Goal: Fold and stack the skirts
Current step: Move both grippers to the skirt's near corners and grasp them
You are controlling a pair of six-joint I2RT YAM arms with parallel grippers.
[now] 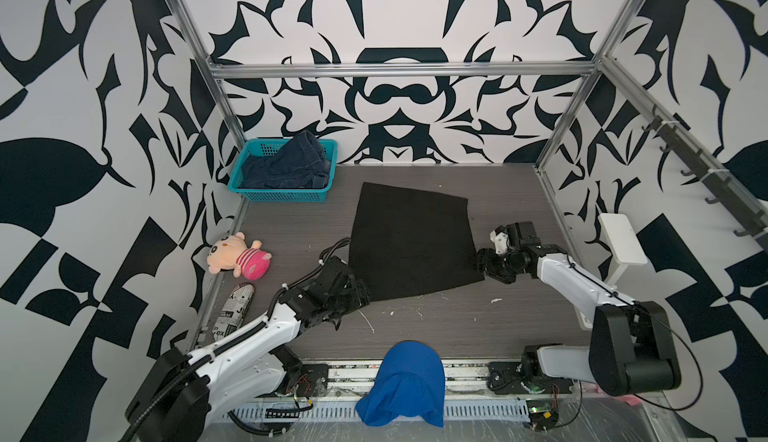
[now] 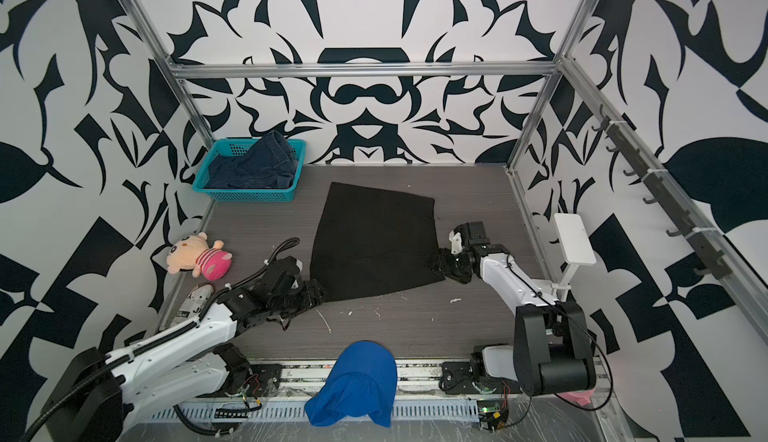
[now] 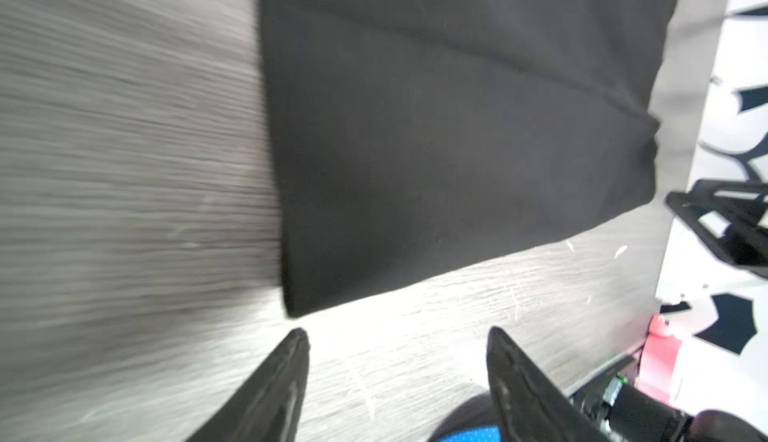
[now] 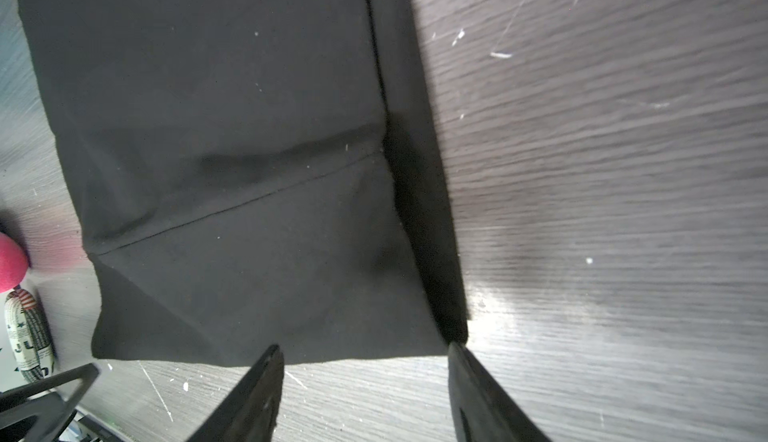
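Left gripper (image 3: 395,332) has its fingers spread wide with nothing between them, the tips just short of the near left corner of the black skirt (image 1: 411,240). The right gripper (image 4: 365,346) is likewise parted and empty, low at the skirt's near right corner, with one fingertip (image 4: 462,363) right at the cloth's edge.

From where I stand, the dark wood-grain table (image 1: 457,323) is scratched and flecked with white bits. The black skirt fills its middle, spread flat in one smooth trapezoid that is narrower at the far end. It is matte and plain, with a faint straight seam crossing it and a narrow band along one edge.

In the far left corner sits a teal plastic basket (image 1: 282,199) with a dark blue denim skirt (image 1: 286,163) crumpled inside, one fold rising above the rim. A bright blue cap lies at the table's near edge. By the left wall lie a peach and pink plush toy (image 1: 239,255) and a newsprint-patterned roll (image 1: 235,311).
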